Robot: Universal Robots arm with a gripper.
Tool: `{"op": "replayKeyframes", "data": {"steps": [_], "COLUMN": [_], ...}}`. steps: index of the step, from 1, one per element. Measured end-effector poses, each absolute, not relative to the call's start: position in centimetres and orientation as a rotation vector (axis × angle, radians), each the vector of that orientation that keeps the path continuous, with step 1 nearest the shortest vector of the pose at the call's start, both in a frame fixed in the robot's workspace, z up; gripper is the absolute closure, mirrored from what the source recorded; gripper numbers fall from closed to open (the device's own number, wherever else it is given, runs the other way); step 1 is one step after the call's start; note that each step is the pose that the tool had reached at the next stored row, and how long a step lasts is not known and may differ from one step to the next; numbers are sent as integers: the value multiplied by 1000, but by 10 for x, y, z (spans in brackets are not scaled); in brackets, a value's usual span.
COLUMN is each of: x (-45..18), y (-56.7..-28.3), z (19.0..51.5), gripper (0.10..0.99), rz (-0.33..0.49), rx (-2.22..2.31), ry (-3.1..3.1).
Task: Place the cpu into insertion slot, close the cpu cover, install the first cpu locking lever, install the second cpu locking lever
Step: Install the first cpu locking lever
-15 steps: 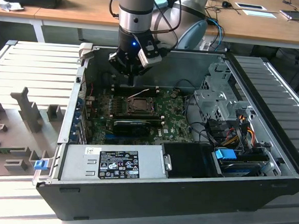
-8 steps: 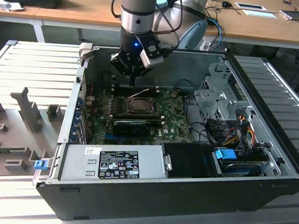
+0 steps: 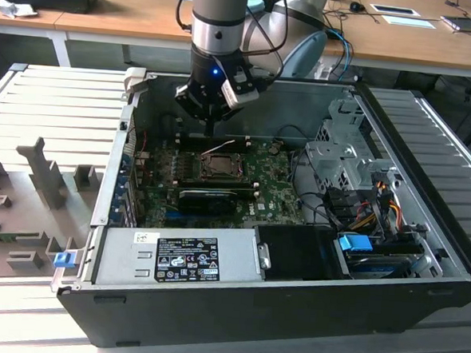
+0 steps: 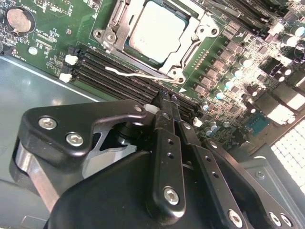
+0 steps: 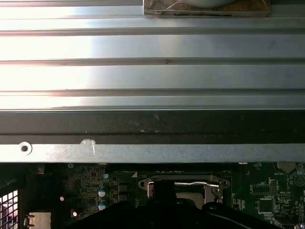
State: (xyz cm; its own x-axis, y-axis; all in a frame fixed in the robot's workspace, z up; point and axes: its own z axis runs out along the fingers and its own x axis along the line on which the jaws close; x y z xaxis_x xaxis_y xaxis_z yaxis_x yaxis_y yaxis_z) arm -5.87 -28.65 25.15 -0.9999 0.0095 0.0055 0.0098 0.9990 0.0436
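In the second wrist view the hand (image 4: 164, 107) fills the near ground, its two black fingers (image 4: 167, 157) pressed together with nothing between them. Their tips hang just above the memory slots (image 4: 114, 76), beside the socket.

Beyond them a thin wire locking lever (image 4: 138, 75) runs along the near edge of the socket, apparently not yet latched. Judged from this, the lever work is the step in hand. It asks for a slow sideways push with the closed tips low against the wire, then down under its hook, keeping off the memory slots.

Further on, the cpu (image 4: 159, 31) lies flat in the socket, silver-grey top up. The cpu cover (image 4: 198, 36) is closed around it, a grey metal frame.

In the exterior view the hand (image 3: 212, 131) hangs inside the open computer case (image 3: 292, 296), near its far wall.
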Motion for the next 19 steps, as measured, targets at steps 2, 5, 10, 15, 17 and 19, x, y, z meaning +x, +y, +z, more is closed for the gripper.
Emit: {"op": "replayKeyframes", "data": {"steps": [2,5,10,15,17,19], "x": [-59,-57,-57,-57,-57,-57], "y": [-287,-287,-289,-290,-290,-290], "z": [251,250,247,243,242,241], "gripper": [980,980,980,980,980,980], "rz": [-69,-91,-131,-131,-131,-131], "rx": [-15,-15,-11,-9,-9,-9], "ry": [-3136,-3135,-3141,-3150,-3150,-3150]}}
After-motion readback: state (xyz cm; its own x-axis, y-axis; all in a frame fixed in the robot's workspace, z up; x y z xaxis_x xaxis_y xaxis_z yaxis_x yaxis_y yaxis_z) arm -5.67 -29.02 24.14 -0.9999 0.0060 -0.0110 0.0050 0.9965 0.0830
